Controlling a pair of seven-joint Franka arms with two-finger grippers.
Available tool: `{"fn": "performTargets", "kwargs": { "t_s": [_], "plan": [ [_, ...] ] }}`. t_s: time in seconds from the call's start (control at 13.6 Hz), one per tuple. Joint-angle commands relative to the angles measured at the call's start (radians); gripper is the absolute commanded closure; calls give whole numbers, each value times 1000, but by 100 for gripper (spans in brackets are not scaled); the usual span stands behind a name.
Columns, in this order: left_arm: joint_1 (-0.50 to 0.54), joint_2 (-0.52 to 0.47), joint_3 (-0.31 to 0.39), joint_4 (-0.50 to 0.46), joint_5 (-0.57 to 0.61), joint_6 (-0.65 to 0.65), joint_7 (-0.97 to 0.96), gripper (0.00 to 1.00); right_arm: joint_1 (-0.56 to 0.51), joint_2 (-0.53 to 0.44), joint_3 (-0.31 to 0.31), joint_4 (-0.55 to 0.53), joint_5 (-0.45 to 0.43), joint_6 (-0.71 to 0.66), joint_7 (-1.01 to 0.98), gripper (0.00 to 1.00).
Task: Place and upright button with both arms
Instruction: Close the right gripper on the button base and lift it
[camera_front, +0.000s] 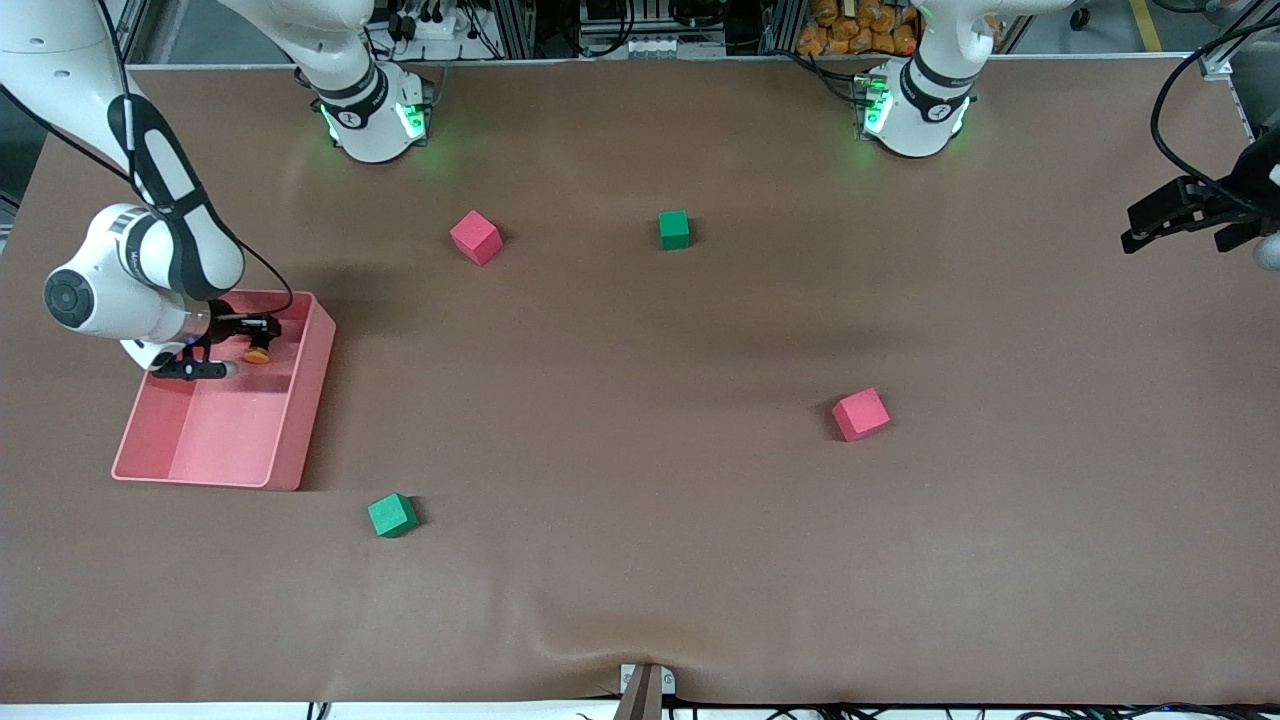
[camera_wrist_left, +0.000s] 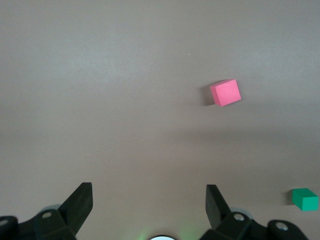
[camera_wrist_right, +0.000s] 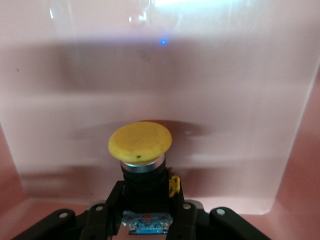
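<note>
I have the right gripper (camera_front: 247, 335) down inside the pink bin (camera_front: 300, 425), fingers pinched on the black body of the button (camera_wrist_right: 140, 150) — its orange cap sticks out past the fingertips, so the long axis runs straight along my fingers, cap leading. The left gripper (camera_wrist_left: 149, 202) waits with its fingers spread wide, over bare table at its own end, well apart from the button.

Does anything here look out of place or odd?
Nothing stands out. The right hand is shut on the button inside the pink bin. The left hand waits open over bare table. The cubes lie scattered but undamaged.
</note>
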Motion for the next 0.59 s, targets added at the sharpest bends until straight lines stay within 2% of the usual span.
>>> {"fn": "performTargets", "kwargs": {
  "t_s": [0.0, 0.15, 0.29, 0.51],
  "plan": [
    [5, 3, -2, 8, -17, -15, 7, 0, -20, -49, 12, 17, -9, -6, -21, 82],
    [5, 3, -2, 10, -17, -15, 7, 0, -18, -80, 12, 32, -9, -16, -24, 82],
    [5, 3, -2, 10, -17, -15, 7, 0, -12, -97, 14, 80, -9, -82, -22, 83],
    [5, 3, -2, 10, -17, -15, 7, 0, 3, -97, 20, 240, -9, -312, -33, 83]
  ]
}}
